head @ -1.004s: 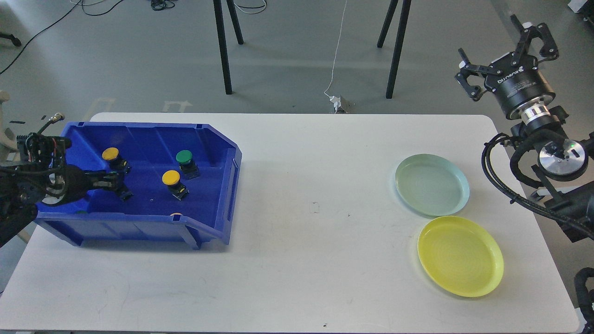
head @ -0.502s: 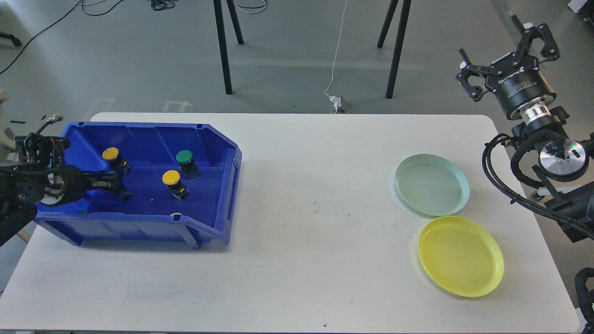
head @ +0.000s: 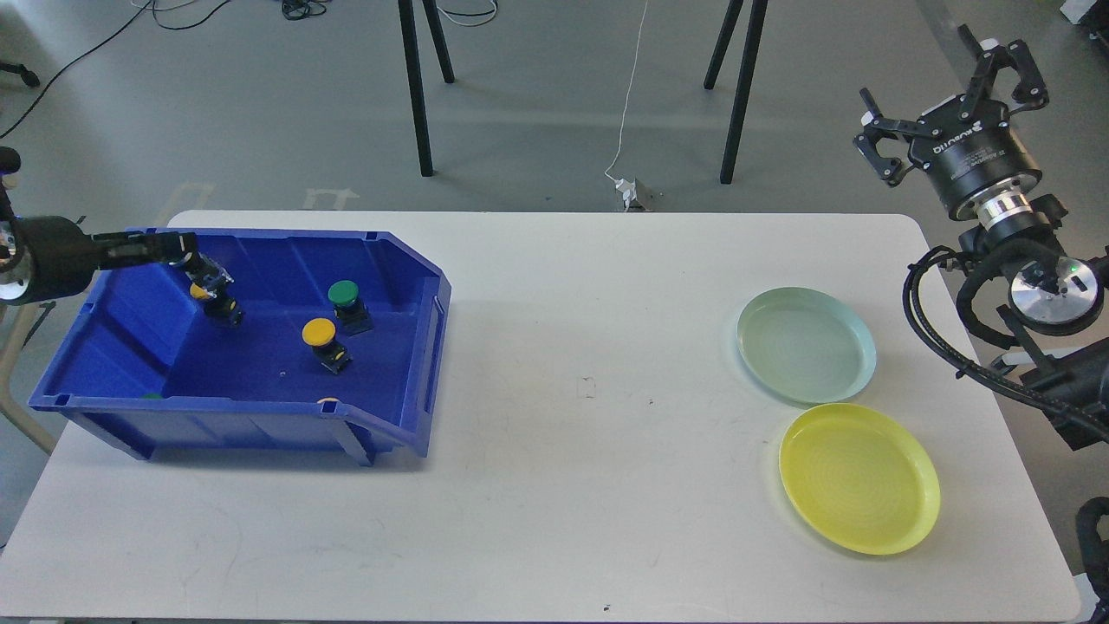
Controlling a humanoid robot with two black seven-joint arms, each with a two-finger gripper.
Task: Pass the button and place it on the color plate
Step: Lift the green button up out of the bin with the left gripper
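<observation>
A blue bin [head: 416, 347] stands at the table's left. It holds a green button [head: 345, 295], a yellow button [head: 319, 331] and a second yellow button [head: 201, 293] at the back. My left gripper [head: 192, 260] is raised over the bin's back left. It is shut on a small dark button [head: 208, 276] whose cap colour I cannot tell. My right gripper [head: 946, 100] is open and empty, held high beyond the table's right edge. A pale green plate [head: 806, 345] and a yellow plate [head: 859, 477] lie at the right, both empty.
Two more caps, a green one [head: 152, 396] and a pale one [head: 327, 401], peek over the bin's front wall. Stand legs [head: 416, 95] and a cable lie on the floor behind the white table [head: 572, 390].
My left gripper has risen from the bin floor to above its back left, taking the dark button with it. The right arm has barely moved.
</observation>
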